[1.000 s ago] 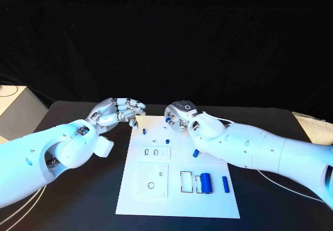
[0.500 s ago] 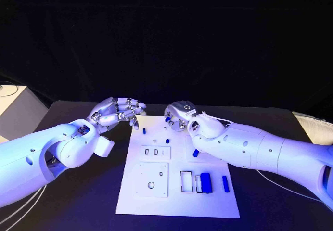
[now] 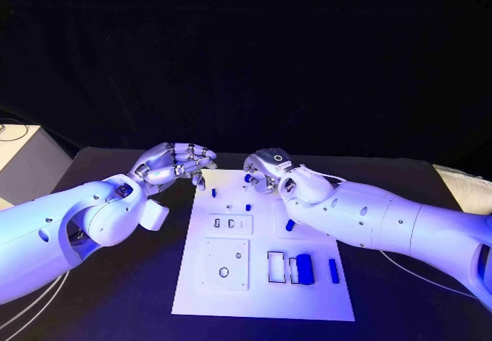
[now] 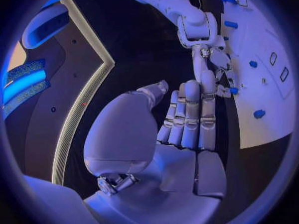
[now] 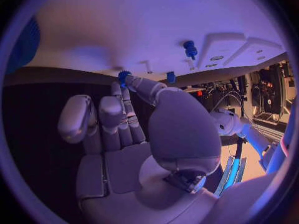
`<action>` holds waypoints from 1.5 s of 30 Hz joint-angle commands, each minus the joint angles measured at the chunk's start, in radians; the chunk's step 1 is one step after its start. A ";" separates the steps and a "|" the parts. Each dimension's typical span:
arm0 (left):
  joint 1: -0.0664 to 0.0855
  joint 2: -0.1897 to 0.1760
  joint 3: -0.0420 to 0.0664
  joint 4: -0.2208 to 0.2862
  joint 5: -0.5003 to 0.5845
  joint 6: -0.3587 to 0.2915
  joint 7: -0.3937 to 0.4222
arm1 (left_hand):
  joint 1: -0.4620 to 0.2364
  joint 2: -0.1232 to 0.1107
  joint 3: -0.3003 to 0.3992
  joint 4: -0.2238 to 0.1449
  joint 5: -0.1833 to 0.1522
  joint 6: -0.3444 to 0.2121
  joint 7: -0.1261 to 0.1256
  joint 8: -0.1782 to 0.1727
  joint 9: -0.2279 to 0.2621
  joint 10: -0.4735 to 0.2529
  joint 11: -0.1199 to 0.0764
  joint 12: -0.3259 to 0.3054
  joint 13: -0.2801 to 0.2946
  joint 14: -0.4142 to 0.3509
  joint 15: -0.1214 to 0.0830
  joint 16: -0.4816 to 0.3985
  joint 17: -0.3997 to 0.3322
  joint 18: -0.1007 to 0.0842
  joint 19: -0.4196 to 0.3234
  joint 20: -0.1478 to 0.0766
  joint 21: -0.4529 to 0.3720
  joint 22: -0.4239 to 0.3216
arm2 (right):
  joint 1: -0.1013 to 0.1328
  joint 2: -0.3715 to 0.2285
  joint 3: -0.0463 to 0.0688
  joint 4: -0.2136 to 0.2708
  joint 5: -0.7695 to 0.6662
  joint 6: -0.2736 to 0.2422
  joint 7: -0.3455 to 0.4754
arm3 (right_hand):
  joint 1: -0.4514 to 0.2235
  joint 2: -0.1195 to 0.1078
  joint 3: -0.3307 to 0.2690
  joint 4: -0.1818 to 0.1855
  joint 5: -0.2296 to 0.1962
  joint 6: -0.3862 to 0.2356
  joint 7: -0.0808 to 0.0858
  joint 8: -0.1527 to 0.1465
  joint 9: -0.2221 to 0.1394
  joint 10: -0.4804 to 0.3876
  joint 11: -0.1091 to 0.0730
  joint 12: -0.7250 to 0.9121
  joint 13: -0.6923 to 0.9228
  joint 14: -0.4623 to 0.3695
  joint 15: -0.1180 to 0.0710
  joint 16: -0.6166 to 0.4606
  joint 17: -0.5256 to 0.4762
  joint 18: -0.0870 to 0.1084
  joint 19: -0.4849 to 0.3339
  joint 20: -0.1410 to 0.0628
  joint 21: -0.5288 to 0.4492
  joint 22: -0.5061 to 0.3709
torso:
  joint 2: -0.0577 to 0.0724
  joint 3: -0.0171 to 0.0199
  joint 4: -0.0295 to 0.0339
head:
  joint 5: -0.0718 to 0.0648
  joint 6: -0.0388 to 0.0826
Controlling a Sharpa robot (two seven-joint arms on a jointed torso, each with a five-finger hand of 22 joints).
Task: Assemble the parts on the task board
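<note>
The white task board [image 3: 261, 302] lies lengthwise in the middle of the black table. My right hand [image 3: 264, 170] hovers over its far end and is opening to let go of a small blue part [image 5: 123, 76] set on the board [image 5: 156, 30]. My left hand [image 3: 174, 163] hangs at the board's far left corner, fingers curled together with nothing in them [image 4: 187, 117]. The right hand [image 4: 209, 59] is off to its right and lower, near the board. Blue pegs [image 3: 213, 192] [image 3: 248, 208] stand on the board, and a third blue piece [image 3: 289, 225] lies beside my right forearm.
A thick blue cylinder [image 3: 304, 268] and a slim blue bar [image 3: 333, 270] lie near the board's front right. Two raised white plates [image 3: 225, 264] [image 3: 231, 224] with cut-outs sit on its left half. A pale cabinet [image 3: 20, 160] stands off the table's left.
</note>
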 commanded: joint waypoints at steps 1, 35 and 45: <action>0.001 0.000 0.001 0.003 0.001 0.021 0.004 | 0.000 0.002 0.006 -0.001 0.004 -0.005 0.012 -0.003 0.001 -0.006 -0.001 -0.005 -0.002 -0.004 0.001 -0.007 -0.002 0.013 -0.006 -0.003 0.007 0.001 | 0.000 0.000 0.000 -0.002 0.003 -0.014 0.014 | -0.001 -0.011 0.002 0.005 -0.006 -0.009 0.001 -0.008 -0.001 -0.016 0.002 -0.004 -0.003 -0.007 0.000 -0.011 -0.017 0.017 -0.011 -0.001 -0.015 -0.017 | 0.000 0.0004 -0.0006 | 0.000 0.001; -0.001 0.022 0.000 -0.048 -0.007 0.039 0.014 | -0.009 -0.005 0.005 -0.001 0.004 -0.012 0.014 -0.006 0.003 -0.010 0.001 -0.008 -0.002 -0.010 0.003 -0.016 -0.004 0.014 -0.016 0.000 0.008 0.002 | 0.073 -0.264 0.015 0.205 0.386 0.037 0.107 | 0.024 -0.030 -0.277 0.050 0.042 -0.117 -0.030 -0.085 -0.010 0.193 -0.046 0.745 0.666 0.060 -0.043 0.145 0.205 -0.011 0.056 -0.037 0.069 0.116 | -0.020 0.0028 -0.0226 | -0.011 0.030; -0.005 0.020 0.000 -0.049 -0.011 0.043 0.012 | -0.010 -0.005 0.005 -0.001 0.004 -0.012 0.014 -0.006 0.003 -0.010 0.001 -0.007 -0.002 -0.006 0.003 -0.015 -0.003 0.014 -0.016 0.000 0.010 0.003 | 0.090 -0.319 0.019 0.173 0.444 0.252 0.069 | 0.044 0.014 -0.423 0.156 0.102 -0.123 0.002 -0.063 0.000 0.434 -0.020 1.496 1.485 0.144 -0.003 0.426 0.730 -0.062 0.142 -0.004 0.283 0.389 | -0.022 0.0058 -0.0260 | -0.017 0.032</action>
